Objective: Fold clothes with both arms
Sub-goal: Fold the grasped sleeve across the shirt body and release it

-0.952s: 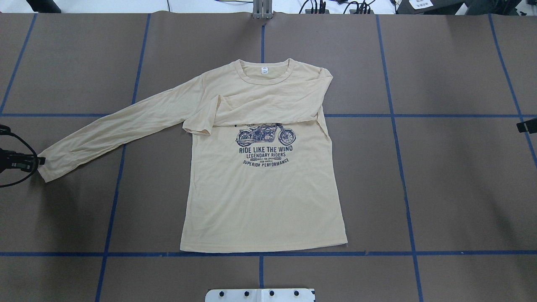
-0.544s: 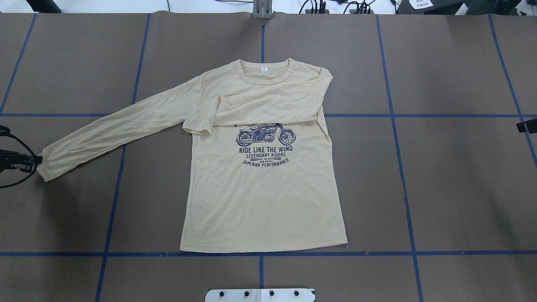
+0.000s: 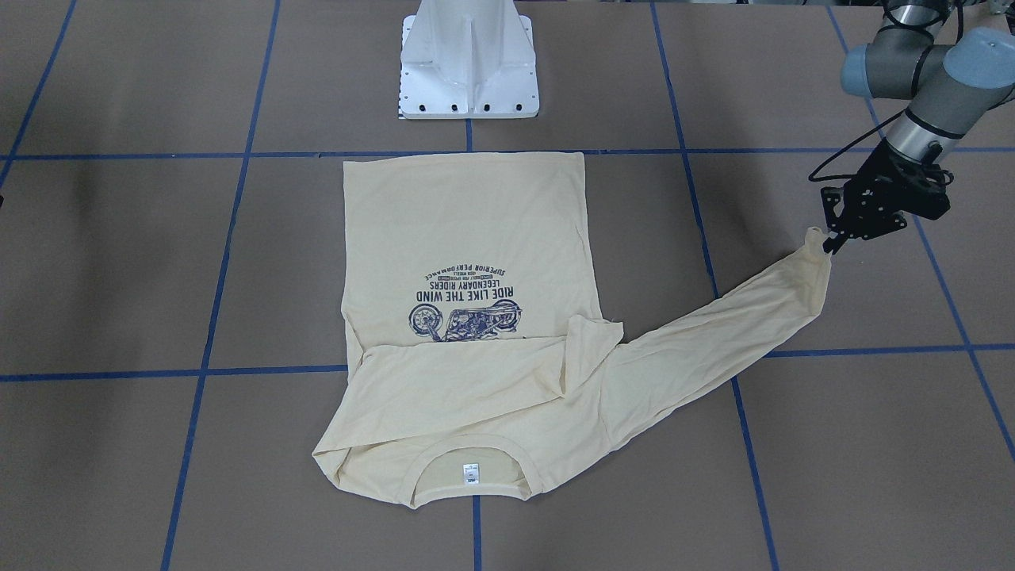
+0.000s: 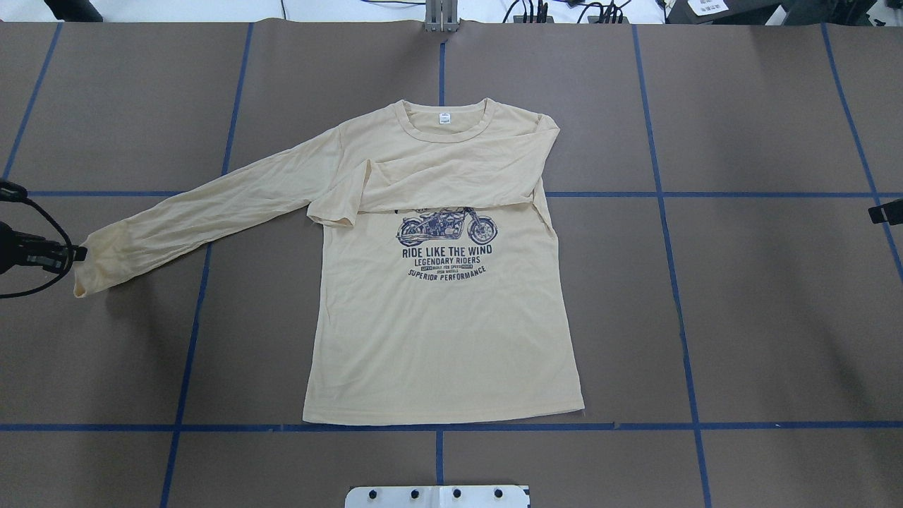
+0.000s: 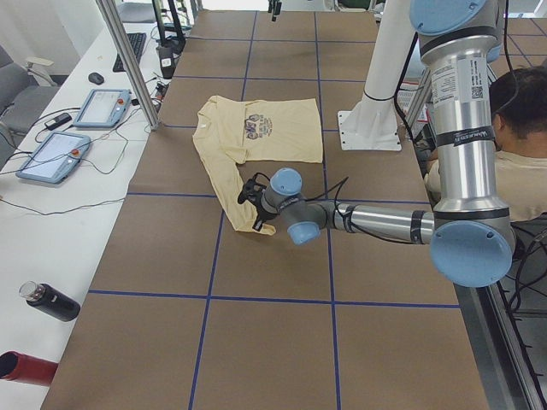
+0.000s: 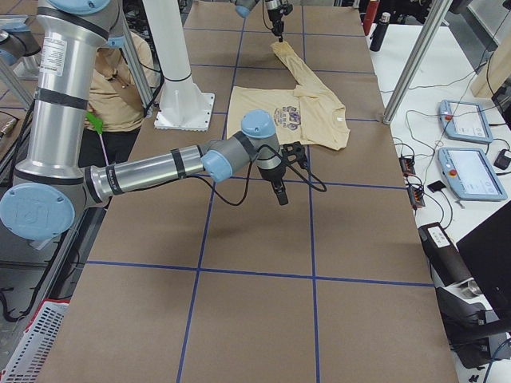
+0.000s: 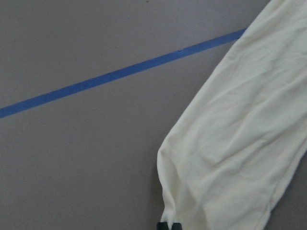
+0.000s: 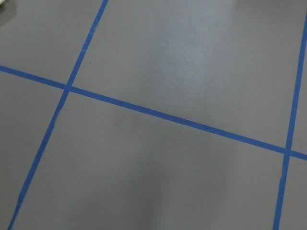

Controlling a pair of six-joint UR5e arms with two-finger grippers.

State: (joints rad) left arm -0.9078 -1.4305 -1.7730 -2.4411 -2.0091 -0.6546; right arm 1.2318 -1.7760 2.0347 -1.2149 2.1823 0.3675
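Cuff [image 4: 92,268] raised — left gripper [image 3: 828,247] clamped, T-shirt [image 4: 444,339] flat

The cream-yellow T-shirt [image 4: 437,339] is printed in navy; the brown counter [image 4: 776,317] is gridded with blue tape [image 4: 705,426].

Bright, even light comes down from overhead, and the matte brown table [image 4: 762,113] takes it with hardly any glare. The shadows are soft: broad, blurred dark patches lie on the table near both side edges of the overhead view, and a narrow one runs under the raised cuff of the T-shirt [image 4: 437,331]. The white strip [image 4: 211,8] beyond the table's far edge is washed out. The navy print [image 4: 447,252] reads sharp from above. The left wrist view is a little soft. In the right wrist view a pale sheen lies above the blue tape lines [image 8: 182,122].
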